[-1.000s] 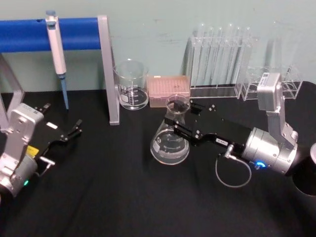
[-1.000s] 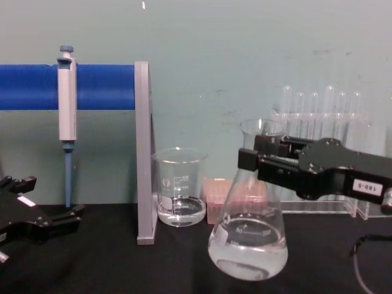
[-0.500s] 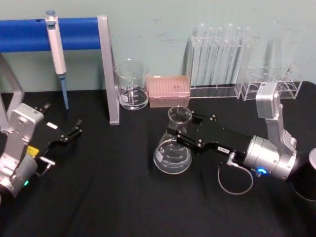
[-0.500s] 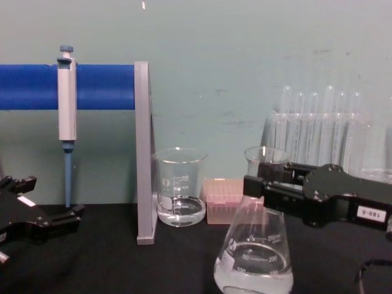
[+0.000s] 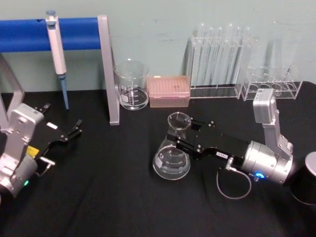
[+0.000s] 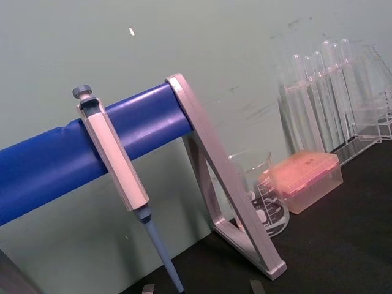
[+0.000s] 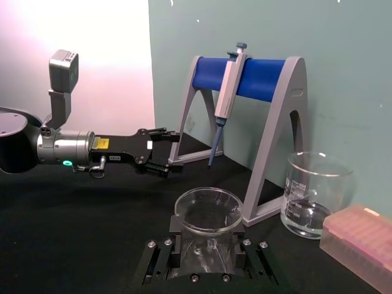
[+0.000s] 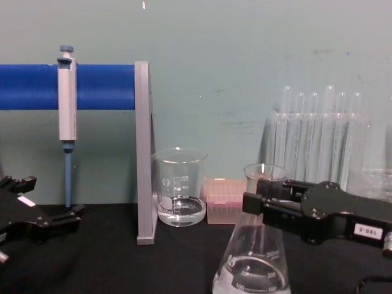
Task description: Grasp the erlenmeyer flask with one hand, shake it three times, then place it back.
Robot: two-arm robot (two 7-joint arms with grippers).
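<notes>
The chest view's bottom edge cuts off the base of the clear glass conical flask (image 8: 253, 269), and the black right gripper (image 8: 257, 203) hides part of its neck. The digits on the gripper's small white label (image 8: 367, 231) can just be made out.

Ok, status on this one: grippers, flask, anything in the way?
Right gripper shut on erlenmeyer flask neck, flask upright. Left gripper open, parked far left. Beaker and pink box behind, not touching.
</notes>
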